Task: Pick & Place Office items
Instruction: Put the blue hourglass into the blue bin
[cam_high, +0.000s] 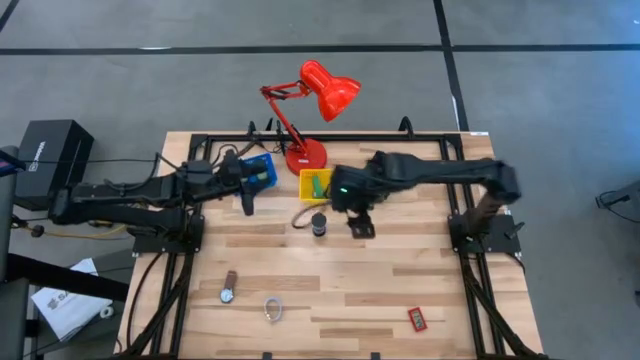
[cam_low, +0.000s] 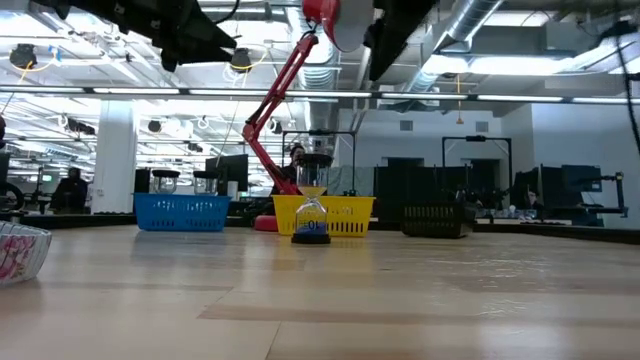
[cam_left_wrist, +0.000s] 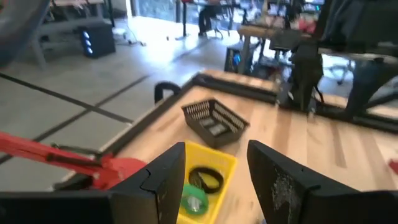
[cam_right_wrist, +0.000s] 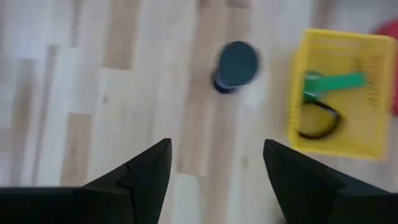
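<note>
Right pincer (cam_right_wrist: 214, 171) gapes — black cylinder (cam_right_wrist: 236, 65), perhaps round-topped — beside yellow tray (cam_right_wrist: 336, 93).

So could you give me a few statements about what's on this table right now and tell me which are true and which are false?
1. A green piece lies in the yellow tray. True.
2. The right hand is clamped on the black cylinder. False: its fingers are open and hold nothing; the cylinder stands on the table beside the yellow tray.
3. The wristwatch is in the blue tray. False: it lies on the bare wood near the table's front edge.
4. The small red rectangle lies near the front right of the table. True.
5. The left hand is open. True.
6. The red desk lamp has fallen over. False: it stands on its base behind the yellow tray.
</note>
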